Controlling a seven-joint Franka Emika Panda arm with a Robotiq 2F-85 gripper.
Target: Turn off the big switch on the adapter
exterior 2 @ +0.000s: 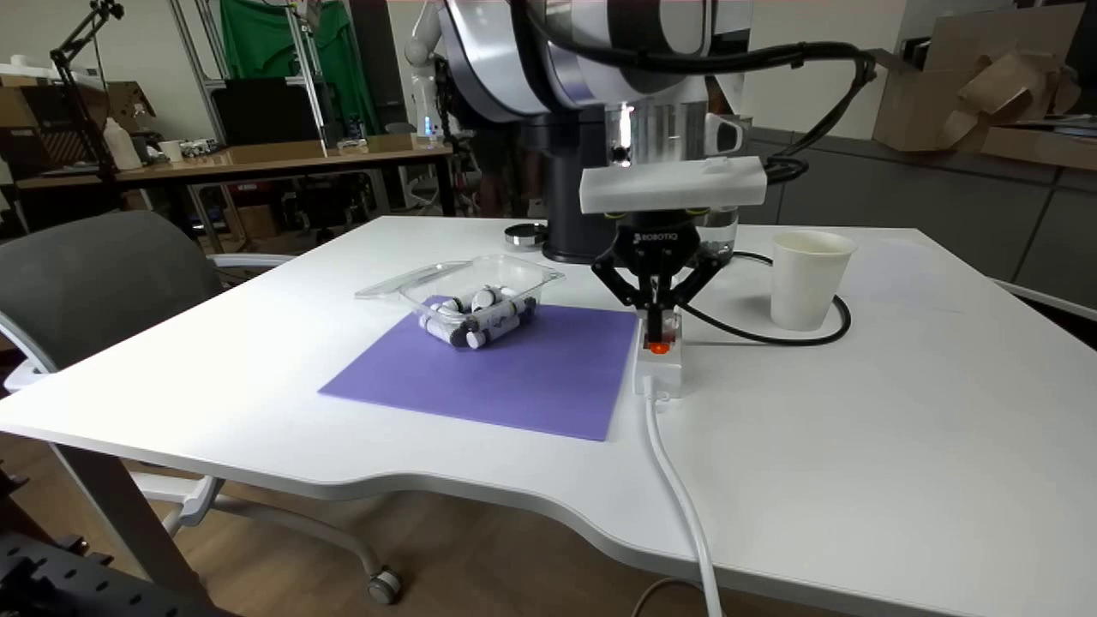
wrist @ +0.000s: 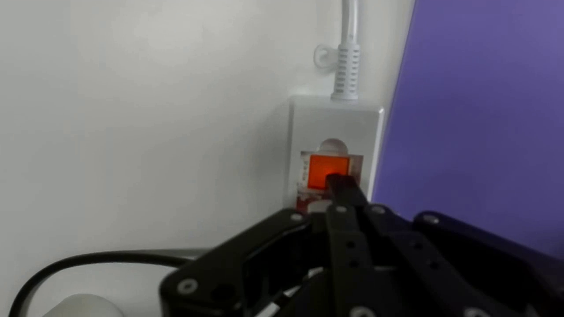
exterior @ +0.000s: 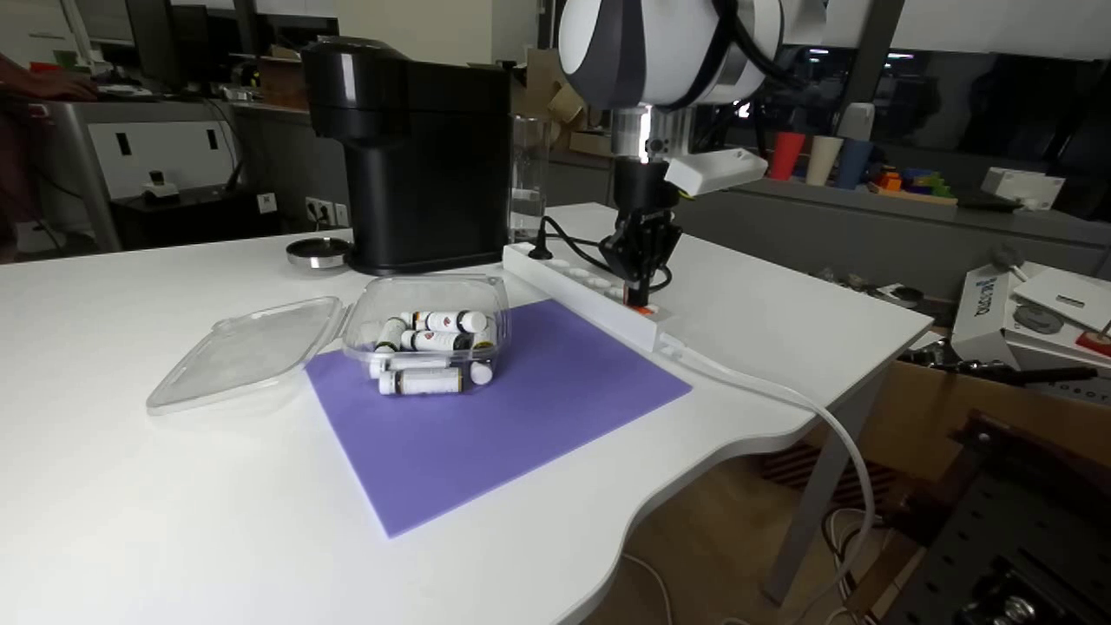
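The adapter, a long white power strip (exterior: 638, 332), lies on the table in both exterior views (exterior 2: 662, 375). Its cable end shows in the wrist view (wrist: 337, 121). The big switch (wrist: 320, 169) is a glowing red-orange rocker near that end; it also shows in both exterior views (exterior: 642, 309) (exterior 2: 659, 348). My gripper (wrist: 341, 179) is shut with nothing between its fingers. It points straight down over the switch in both exterior views (exterior: 638, 299) (exterior 2: 656, 336). Its fingertips cover one corner of the switch and appear to touch it; exact contact is hard to tell.
A black plug (exterior: 540, 246) sits in the strip's far end. A white cup (exterior 2: 806, 283) and black cable (exterior 2: 797, 341) are beside the strip. A purple sheet (exterior: 521, 417), a clear box (exterior: 425, 299) of small bottles and a black coffee machine (exterior: 425, 165) are on the other side.
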